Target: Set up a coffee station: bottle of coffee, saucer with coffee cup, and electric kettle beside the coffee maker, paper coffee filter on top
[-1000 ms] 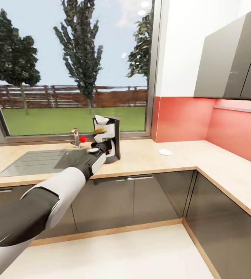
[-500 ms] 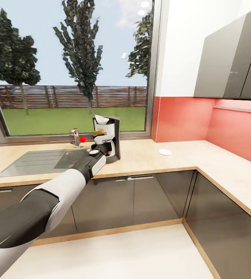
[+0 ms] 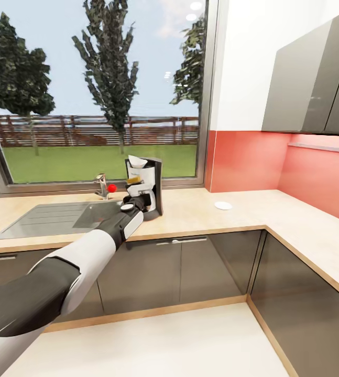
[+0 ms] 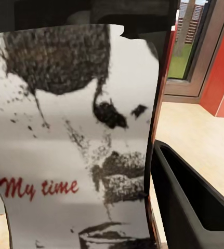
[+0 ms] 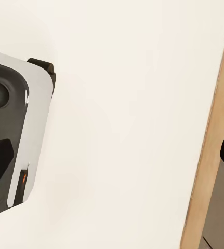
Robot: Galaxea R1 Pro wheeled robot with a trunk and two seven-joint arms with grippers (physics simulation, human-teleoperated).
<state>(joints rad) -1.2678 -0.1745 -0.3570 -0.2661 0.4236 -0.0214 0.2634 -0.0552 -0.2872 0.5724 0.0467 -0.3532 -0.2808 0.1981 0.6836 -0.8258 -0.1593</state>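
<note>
Bottle (image 4: 75,145) placement is judged the step in hand: the jar is held up by the left gripper (image 3: 134,196) right in front of the coffee maker (image 3: 147,186), above the countertop (image 3: 200,212). Fingers are judged closed on it, though contact is hidden; one dark finger (image 4: 189,202) is seen beside the label. Lowering beside the maker, then release, is called for; "My time" is read in red.

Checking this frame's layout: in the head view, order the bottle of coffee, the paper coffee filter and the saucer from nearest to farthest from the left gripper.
1. bottle of coffee: at the left gripper, against the coffee maker's front.
2. paper coffee filter: above, on the machine's top.
3. saucer: far off to the right on the countertop.
</note>
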